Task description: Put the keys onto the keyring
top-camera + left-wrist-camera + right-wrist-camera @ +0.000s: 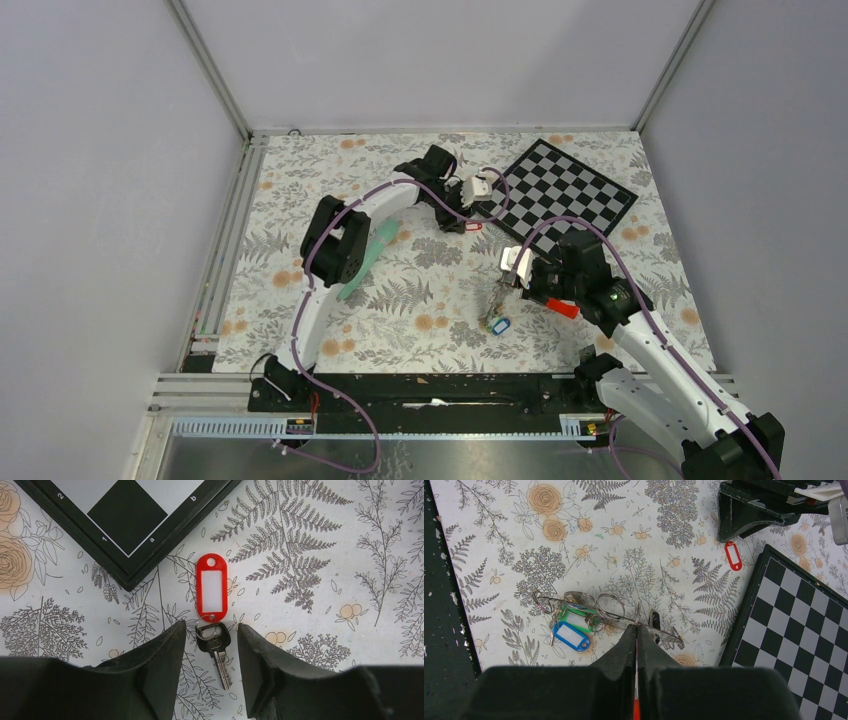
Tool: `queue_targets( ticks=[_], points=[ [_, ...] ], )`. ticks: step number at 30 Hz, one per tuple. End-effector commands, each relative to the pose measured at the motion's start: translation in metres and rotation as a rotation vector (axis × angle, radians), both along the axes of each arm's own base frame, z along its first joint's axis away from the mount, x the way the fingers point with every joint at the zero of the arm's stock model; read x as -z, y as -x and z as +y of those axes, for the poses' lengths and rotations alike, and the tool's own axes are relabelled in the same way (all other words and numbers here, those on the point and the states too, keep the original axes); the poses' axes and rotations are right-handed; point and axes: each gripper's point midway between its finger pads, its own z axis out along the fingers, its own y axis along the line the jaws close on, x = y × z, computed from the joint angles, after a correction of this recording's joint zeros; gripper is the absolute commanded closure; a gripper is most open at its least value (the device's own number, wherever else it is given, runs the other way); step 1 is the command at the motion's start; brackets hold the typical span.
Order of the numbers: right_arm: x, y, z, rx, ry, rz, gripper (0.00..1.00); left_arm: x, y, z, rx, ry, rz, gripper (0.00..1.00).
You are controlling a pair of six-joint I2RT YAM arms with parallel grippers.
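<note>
Lying on the flowery counter [320,630] inside the spread left claw [211,630], the small red-tagged metal key [212,605] points back toward it, while the right claw [636,626] pinches the wire keyring [624,621]

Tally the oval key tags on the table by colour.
Red tag: 1
Green tag: 1
Blue tag: 1
Total: 3
</note>
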Motion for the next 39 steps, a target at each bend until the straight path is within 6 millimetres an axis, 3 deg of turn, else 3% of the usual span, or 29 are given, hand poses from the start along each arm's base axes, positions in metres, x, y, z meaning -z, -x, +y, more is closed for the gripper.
queue_targets(
  ticks=[1,9,29,39],
  points=[
    [0.006,0.001,-0.001,0.005,-0.001,0.023,1.0,-0.01,-0.006,-0.006,0.009,0.045,-0.007,0.53],
    [0.005,0.001,-0.001,0.005,-0.001,0.022,1.0,-0.006,-0.006,-0.002,0.004,0.033,-0.005,0.58],
    [0.007,0.001,-0.001,0.004,0.001,0.026,1.0,0.017,0.003,0.002,0.017,0.002,0.031,0.6],
    [0.008,0.002,-0.001,0.005,0.003,0.028,1.0,0.011,0.002,0.001,0.017,0.011,0.022,0.74]
  ],
)
